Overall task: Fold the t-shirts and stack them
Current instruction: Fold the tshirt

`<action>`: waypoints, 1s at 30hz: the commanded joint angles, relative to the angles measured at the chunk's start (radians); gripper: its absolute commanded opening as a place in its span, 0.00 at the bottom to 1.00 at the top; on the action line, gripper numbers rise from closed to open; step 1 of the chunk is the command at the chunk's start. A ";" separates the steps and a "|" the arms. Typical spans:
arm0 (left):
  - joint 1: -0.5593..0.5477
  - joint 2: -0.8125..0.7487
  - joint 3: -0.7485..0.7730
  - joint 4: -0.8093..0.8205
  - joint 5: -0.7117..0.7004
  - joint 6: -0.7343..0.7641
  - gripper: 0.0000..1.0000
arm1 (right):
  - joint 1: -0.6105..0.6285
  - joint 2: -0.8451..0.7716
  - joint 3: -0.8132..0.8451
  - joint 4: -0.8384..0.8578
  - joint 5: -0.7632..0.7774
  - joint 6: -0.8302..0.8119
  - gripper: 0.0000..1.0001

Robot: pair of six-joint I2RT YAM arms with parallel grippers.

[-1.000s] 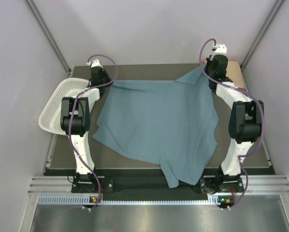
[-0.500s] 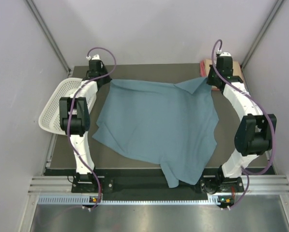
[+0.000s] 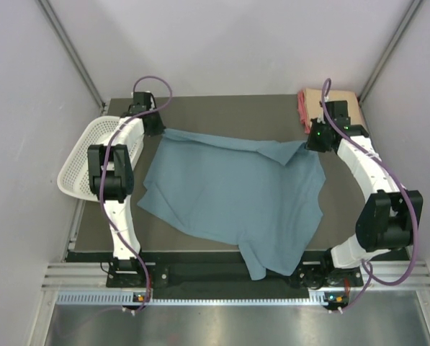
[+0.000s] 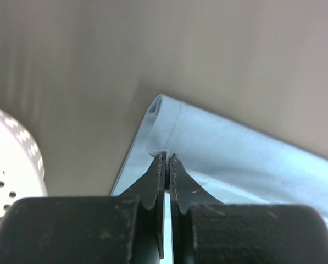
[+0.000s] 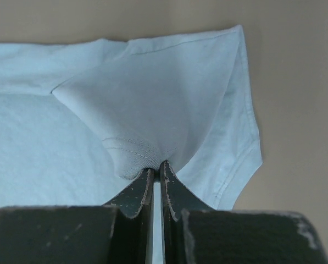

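Blue-grey t-shirt (image 3: 236,194) lies spread but rumpled on the dark table (image 3: 222,108), just to the right of the white mesh basket (image 3: 81,162). One flap droops off the table edge on the arm-base side.

The left gripper (image 4: 167,159) sits just beyond the basket's far end, its jaws pressed together on the rolled hem at the shirt's nearest corner. The right gripper (image 5: 157,165), well across the table from the basket, is likewise clamped on a pinch of cloth beside a sleeve, which tents up from its tips. The shirt's edge runs slack between the two holds.

By the look of it, the task is partway through. A peach-tan shirt (image 3: 341,101) rests as a flat rectangle in the corner farthest from the basket, with a pink-red shirt (image 3: 302,115) showing as a strip along its basket-facing side. Those two seem finished and stacked. The blue-grey one shows no clean fold yet, so every fold on it and its placing on the pile remain.

Count: three shirts (one blue-grey, one peach-tan, one pink-red), one basket, two grippers.
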 commanded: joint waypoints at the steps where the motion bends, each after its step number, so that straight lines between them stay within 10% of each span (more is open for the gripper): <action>1: 0.011 0.003 0.052 -0.102 -0.025 0.025 0.00 | 0.010 -0.050 0.006 -0.056 -0.027 0.020 0.00; 29: 0.017 0.069 0.101 -0.366 -0.118 0.056 0.00 | 0.012 -0.184 -0.247 -0.162 -0.097 -0.023 0.00; 30: 0.017 0.072 0.107 -0.375 -0.123 0.057 0.12 | 0.010 -0.182 -0.252 -0.172 -0.108 -0.023 0.00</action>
